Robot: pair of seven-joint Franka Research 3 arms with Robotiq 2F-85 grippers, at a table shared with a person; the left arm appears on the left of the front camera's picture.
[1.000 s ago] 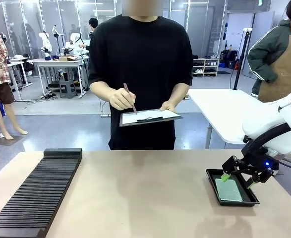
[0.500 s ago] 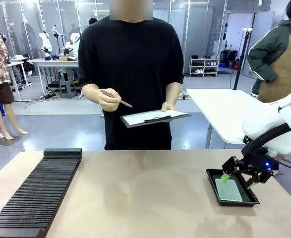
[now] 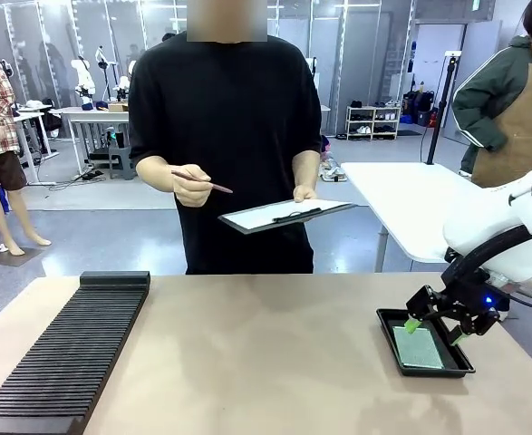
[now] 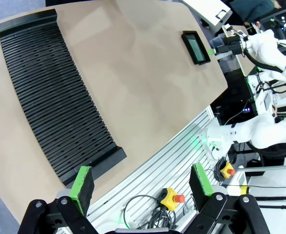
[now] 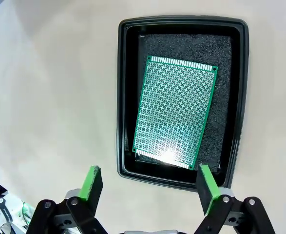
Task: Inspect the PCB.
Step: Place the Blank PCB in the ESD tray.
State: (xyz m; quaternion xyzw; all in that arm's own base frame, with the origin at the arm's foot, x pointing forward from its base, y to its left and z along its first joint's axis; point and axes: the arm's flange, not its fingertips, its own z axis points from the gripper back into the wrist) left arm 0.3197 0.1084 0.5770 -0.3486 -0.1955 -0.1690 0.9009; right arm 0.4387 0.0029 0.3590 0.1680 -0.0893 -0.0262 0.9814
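The PCB (image 5: 176,111), a green speckled board, lies flat in a shallow black tray (image 5: 124,97) at the table's right side; I also see the PCB (image 3: 417,346) from the front and the PCB (image 4: 198,47) far off in the left wrist view. My right gripper (image 5: 150,184) hovers open just above the tray's near end, nothing between its green pads; from the front the right gripper (image 3: 435,330) hangs over the tray (image 3: 388,337). My left gripper (image 4: 142,182) is open and empty, high above the table's near edge.
A long black slotted rack (image 3: 66,349) lies along the table's left side. A person at the far edge holds a clipboard (image 3: 284,216) with white paper and a pen (image 3: 207,184). The table's middle (image 3: 266,353) is bare.
The person has shifted to picture left, lifted the pen off the paper and tilted the clipboard. Both arms have stayed still.
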